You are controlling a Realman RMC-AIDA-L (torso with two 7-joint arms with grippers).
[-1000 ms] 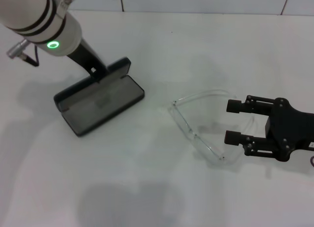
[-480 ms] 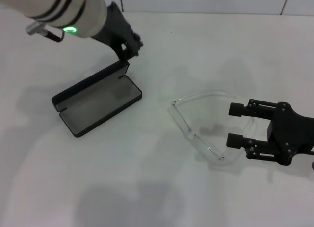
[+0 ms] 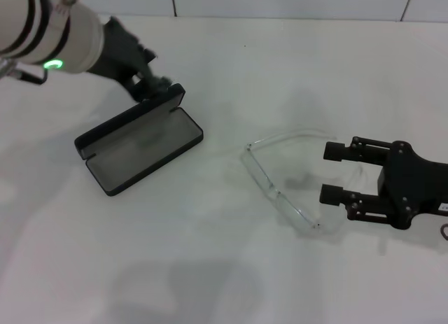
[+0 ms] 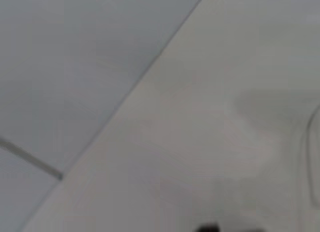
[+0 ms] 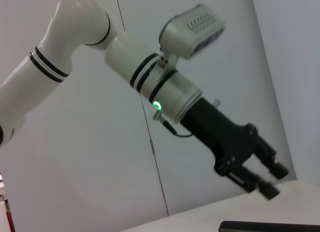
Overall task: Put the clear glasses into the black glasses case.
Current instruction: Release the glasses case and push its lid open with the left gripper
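Left tool (image 3: 157, 82) spread, withdrawn past black glasses case (image 3: 140, 138) | right tool (image 3: 334, 173) spread, still beside clear glasses (image 3: 280, 187)

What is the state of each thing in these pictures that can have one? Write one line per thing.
black glasses case: open, lid raised, nothing inside.
clear glasses: unfolded, on the table, outside the case.
left gripper: open, beside the lid's far edge.
right gripper: open, at the glasses' arms, gripping nothing.
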